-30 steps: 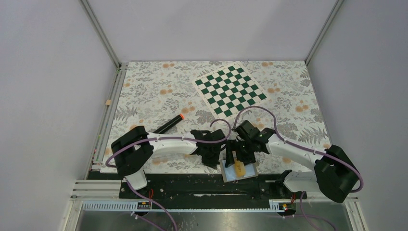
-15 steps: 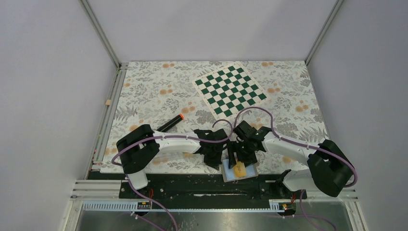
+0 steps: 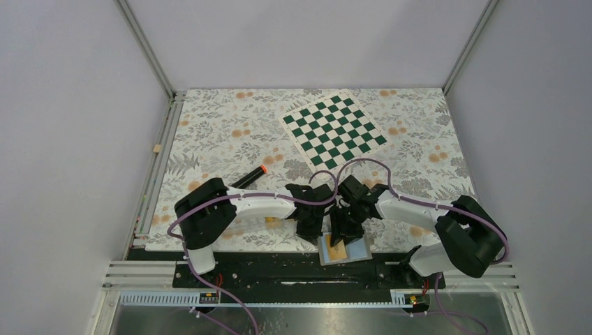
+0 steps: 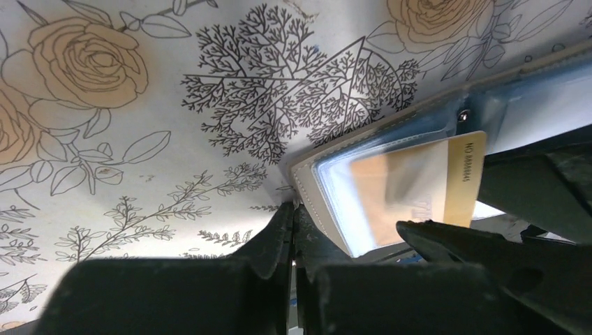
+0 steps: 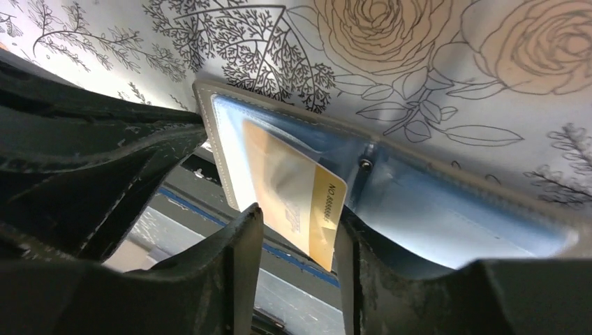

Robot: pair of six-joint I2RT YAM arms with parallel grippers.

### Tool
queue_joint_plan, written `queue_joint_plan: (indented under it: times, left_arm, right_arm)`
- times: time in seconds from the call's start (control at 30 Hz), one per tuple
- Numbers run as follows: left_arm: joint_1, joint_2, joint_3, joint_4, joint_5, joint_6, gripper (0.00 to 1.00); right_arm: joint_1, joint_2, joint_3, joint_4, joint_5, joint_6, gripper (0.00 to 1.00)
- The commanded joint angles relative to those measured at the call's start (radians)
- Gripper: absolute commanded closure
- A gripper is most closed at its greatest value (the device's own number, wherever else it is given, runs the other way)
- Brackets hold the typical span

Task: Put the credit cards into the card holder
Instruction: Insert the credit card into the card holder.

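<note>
credit card (image 5: 293, 192) partly in card holder (image 5: 447, 213) | card holder at table (image 3: 209, 125) near edge | chessboard (image 3: 334, 131) behind | marker (image 3: 248, 179) behind-left

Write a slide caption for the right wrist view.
Right end effector straddles a credit card partly inserted in a clear pocket of the open card holder.

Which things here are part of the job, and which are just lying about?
Job: card, partly in a pocket; holder, lying open.
Lying about: chessboard; marker.
</note>
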Motion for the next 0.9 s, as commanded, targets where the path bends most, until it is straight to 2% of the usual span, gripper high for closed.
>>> queue_joint_plan:
  times: [0.0, 0.13, 0.37, 0.53, 0.7, 0.77, 0.87]
  left_arm:
    - [-0.013, 0.029, 0.043, 0.019, -0.025, 0.032, 1.0]
    - [-0.016, 0.02, 0.055, 0.018, -0.025, 0.032, 1.0]
    - [-0.013, -0.039, 0.111, -0.102, -0.141, 0.05, 0.99]
    - [-0.003, -0.13, 0.138, -0.218, -0.258, 0.053, 0.8]
    - [0.031, -0.27, 0.073, -0.177, -0.227, 0.064, 0.61]
    - [0.063, -0.34, 0.024, -0.154, -0.2, 0.061, 0.54]
    - [0.133, -0.444, -0.072, -0.086, -0.127, 0.058, 0.52]
  right_arm:
    - [0.021, 0.018, -0.046, 0.213, -0.121, 0.123, 0.54]
    - [0.027, 0.022, -0.078, 0.3, -0.128, 0.19, 0.58]
    - [0.027, 0.034, -0.02, 0.283, -0.059, 0.182, 0.58]
    - [0.027, 0.066, 0.032, 0.275, -0.023, 0.176, 0.58]
    - [0.028, 0.123, 0.102, 0.22, -0.017, 0.149, 0.56]
    - [0.033, 0.123, 0.121, 0.204, -0.01, 0.138, 0.51]
    - [0.043, 0.112, 0.148, 0.145, 0.016, 0.115, 0.39]
